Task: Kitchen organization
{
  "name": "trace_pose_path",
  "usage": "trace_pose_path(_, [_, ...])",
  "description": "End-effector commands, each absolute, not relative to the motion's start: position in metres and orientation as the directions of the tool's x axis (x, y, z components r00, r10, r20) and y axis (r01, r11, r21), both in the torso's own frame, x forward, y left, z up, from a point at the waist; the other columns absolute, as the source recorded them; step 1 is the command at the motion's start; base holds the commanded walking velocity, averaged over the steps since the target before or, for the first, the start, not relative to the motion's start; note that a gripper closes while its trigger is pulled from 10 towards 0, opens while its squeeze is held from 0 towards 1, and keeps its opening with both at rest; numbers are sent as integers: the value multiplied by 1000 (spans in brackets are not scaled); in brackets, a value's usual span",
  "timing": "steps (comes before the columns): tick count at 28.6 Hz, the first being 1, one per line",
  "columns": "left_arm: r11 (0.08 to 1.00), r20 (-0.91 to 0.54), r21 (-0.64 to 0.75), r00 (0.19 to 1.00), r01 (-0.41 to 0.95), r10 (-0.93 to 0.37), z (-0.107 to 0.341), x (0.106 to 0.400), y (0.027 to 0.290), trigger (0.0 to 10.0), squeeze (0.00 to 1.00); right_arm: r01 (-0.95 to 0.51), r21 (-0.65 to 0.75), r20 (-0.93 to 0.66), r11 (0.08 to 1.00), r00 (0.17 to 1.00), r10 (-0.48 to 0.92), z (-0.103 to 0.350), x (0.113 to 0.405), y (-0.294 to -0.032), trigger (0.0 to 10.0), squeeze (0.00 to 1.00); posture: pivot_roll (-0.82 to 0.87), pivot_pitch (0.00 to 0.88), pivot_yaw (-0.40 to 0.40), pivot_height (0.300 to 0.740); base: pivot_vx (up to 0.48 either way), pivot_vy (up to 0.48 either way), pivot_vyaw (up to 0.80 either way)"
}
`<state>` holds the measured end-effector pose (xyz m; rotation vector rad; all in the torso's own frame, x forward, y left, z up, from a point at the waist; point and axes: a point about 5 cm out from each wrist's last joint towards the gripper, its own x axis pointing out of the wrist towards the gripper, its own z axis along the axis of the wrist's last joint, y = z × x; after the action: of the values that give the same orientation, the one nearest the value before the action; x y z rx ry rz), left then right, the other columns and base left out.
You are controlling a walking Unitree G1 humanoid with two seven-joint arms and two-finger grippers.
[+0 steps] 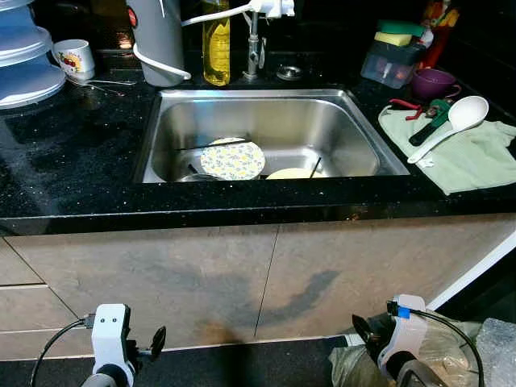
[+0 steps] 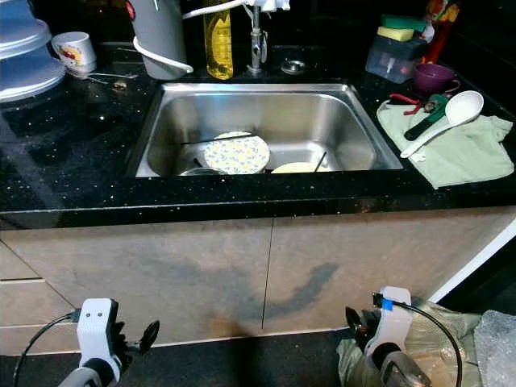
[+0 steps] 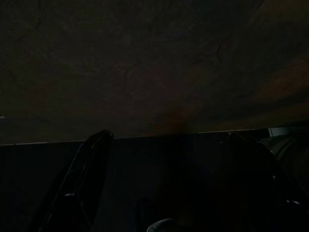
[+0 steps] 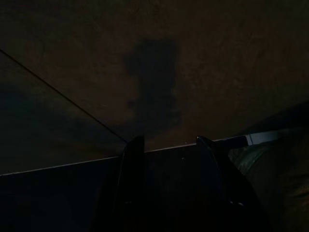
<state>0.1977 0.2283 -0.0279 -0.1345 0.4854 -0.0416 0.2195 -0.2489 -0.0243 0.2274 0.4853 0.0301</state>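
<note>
Nothing is looking organized yet: plate (image 1: 232, 159) and other dishes are sitting in the sink (image 1: 339, 121) at 12 o'clock, ladle (image 1: 451, 125) is lying on the cloth (image 1: 468, 161) at 2, both end effectors, left (image 1: 153, 343) and right (image 1: 364, 329), are hanging low, released, empty, facing the cabinet under the bench (image 1: 72, 169).

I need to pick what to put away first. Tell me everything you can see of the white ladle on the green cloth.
The white plastic-looking ladle has a deep round bowl and a long slim handle. It lies on the pale green cloth spread on the black speckled counter to the right of the steel sink, bowl end away from the robot, handle running towards the sink. It lies against a black-handled tool with a green head. It looks clean and whole.
</note>
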Motion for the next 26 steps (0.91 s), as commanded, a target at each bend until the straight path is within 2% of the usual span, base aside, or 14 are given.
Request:
trace_pose_path(1, [990, -477, -141, 876, 9, -75, -31, 195, 227, 10000, 0, 31, 217, -468, 976, 881, 76, -24, 219, -252, 10000, 0, 22, 64, -51, 740, 0, 0, 0])
trace_pose_path(26, [990, -466, -139, 882, 10, -75, -28, 196, 227, 10000, 0, 31, 217, -463, 976, 883, 75, -23, 220, -251, 10000, 0, 22, 70, -48, 740, 0, 0, 0])
